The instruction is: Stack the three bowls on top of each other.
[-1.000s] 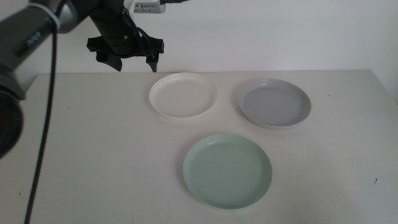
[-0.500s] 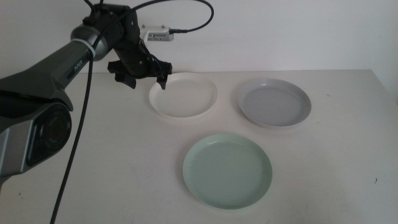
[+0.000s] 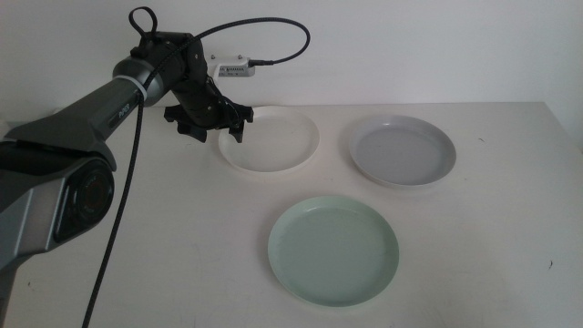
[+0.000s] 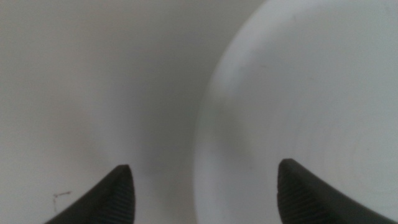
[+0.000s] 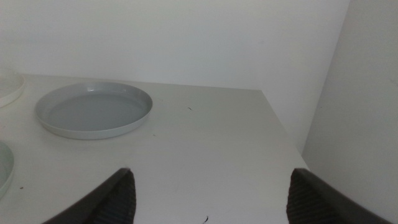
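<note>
Three bowls lie on the table: a white bowl [image 3: 271,138] at the back, a pale grey bowl [image 3: 399,150] to its right and a mint green bowl [image 3: 333,251] in front. My left gripper [image 3: 214,133] is low over the white bowl's left rim. In the left wrist view it [image 4: 205,193] is open, with one jaw over the white bowl [image 4: 311,112] and the other over bare table. My right gripper [image 5: 217,200] is open and holds nothing, out of the middle view, looking at the grey bowl [image 5: 93,111].
A small white box with a black cable [image 3: 232,67] is fixed to the left arm. In the right wrist view the table's edge [image 5: 283,134] runs close to a side wall.
My left gripper has come down and moved a little right, from above the table's back left to the white bowl's left rim. The bowls have not moved.
</note>
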